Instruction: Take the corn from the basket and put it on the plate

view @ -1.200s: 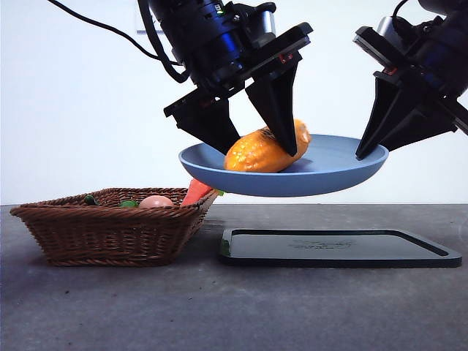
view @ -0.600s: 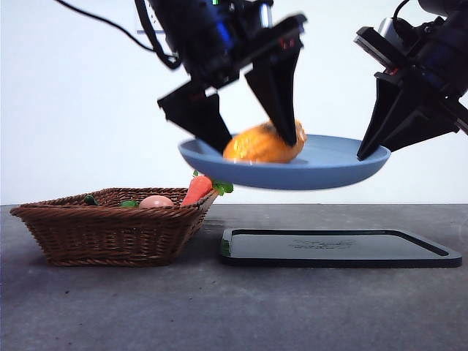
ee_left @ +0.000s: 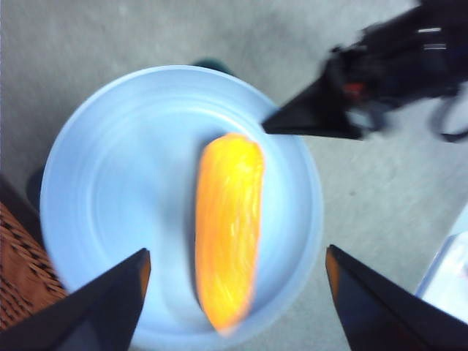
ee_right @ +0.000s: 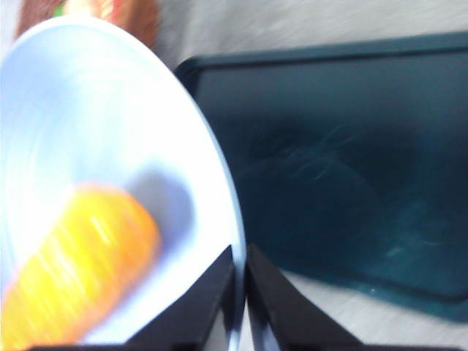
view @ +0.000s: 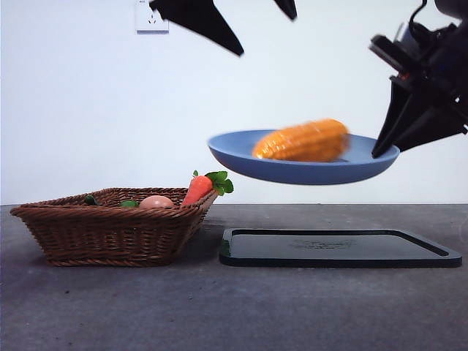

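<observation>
The yellow-orange corn (view: 303, 141) lies lengthwise in the light blue plate (view: 241, 156), which hangs in the air above the black tray. My right gripper (view: 384, 150) is shut on the plate's right rim (ee_right: 235, 292), and the corn (ee_right: 73, 267) lies close to the jaws. My left gripper (view: 245, 18) stands open high above the plate with nothing between its jaws; from its wrist view the corn (ee_left: 227, 227) and plate (ee_left: 110, 183) lie below. The brown wicker basket (view: 110, 230) sits on the table at the left.
A flat black tray (view: 340, 247) lies on the table under the plate. In the basket are an orange carrot with green leaves (view: 199, 189), a pale round fruit (view: 156, 201) and green items. A wall socket (view: 151, 18) is at the upper left.
My left gripper let go of the corn and rose to the top edge. The corn rolled to the right in the plate. The plate shifted slightly right.
</observation>
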